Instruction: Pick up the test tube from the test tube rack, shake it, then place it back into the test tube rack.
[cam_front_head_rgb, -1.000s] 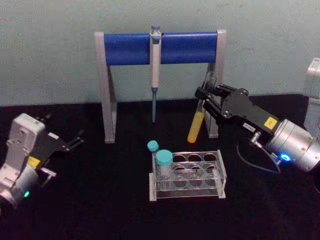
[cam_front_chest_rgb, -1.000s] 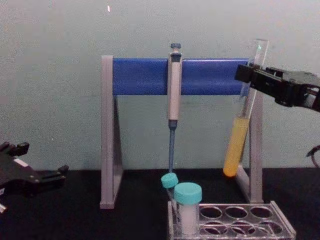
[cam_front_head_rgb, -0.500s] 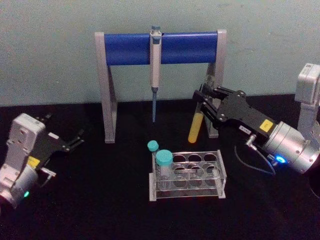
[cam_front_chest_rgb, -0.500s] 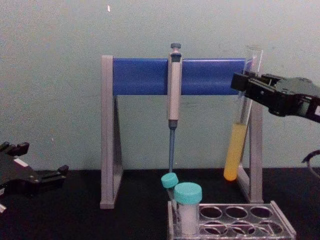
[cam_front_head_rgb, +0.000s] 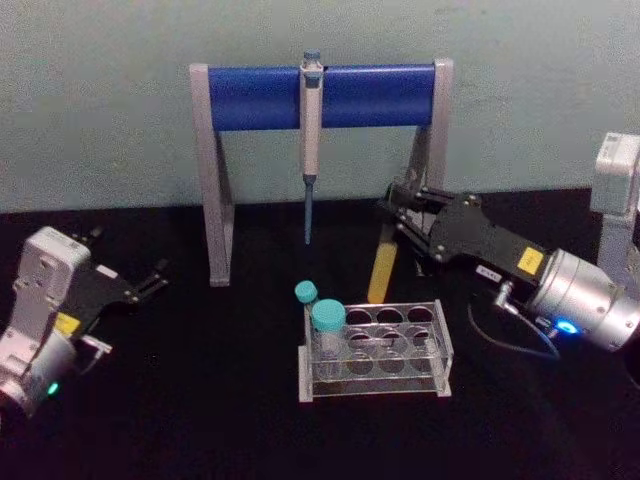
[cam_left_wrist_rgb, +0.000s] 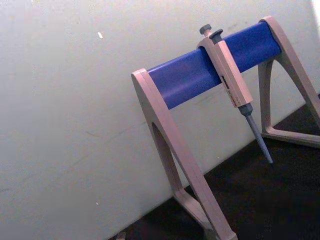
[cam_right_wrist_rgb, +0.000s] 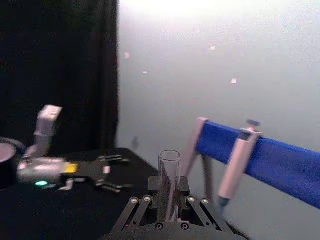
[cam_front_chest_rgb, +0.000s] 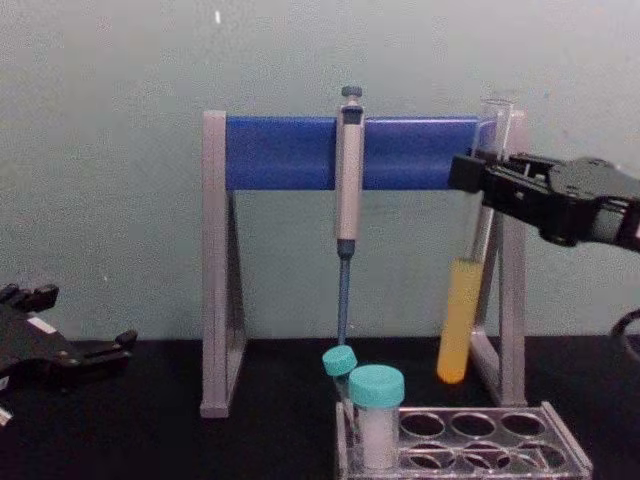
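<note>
Right gripper (cam_front_head_rgb: 402, 207) pinching the tube (cam_front_head_rgb: 383, 270) in the air behind the rack (cam_front_head_rgb: 441, 349).

Fingers pressed onto the clear upper part of the tube (cam_front_chest_rgb: 458, 320); open mouth sticks up just above the gripper (cam_front_chest_rgb: 468, 173), yellow-filled lower part hangs below it, near upright with a slight lean. Round bottom is off the table, above and behind the rack (cam_front_chest_rgb: 566, 455), not in any hole, just beside the right leg of the pipette stand (cam_front_head_rgb: 260, 96). Right wrist view: tube (cam_right_wrist_rgb: 169, 172) stands between the two fingers. Rack holds two teal-capped tubes (cam_front_head_rgb: 327, 318) at its left end. Pipette (cam_front_head_rgb: 311, 120) hangs on the stand's bar. Left gripper (cam_front_head_rgb: 150, 279) parked low at the left, well apart, fingers spread, holding nothing.
</note>
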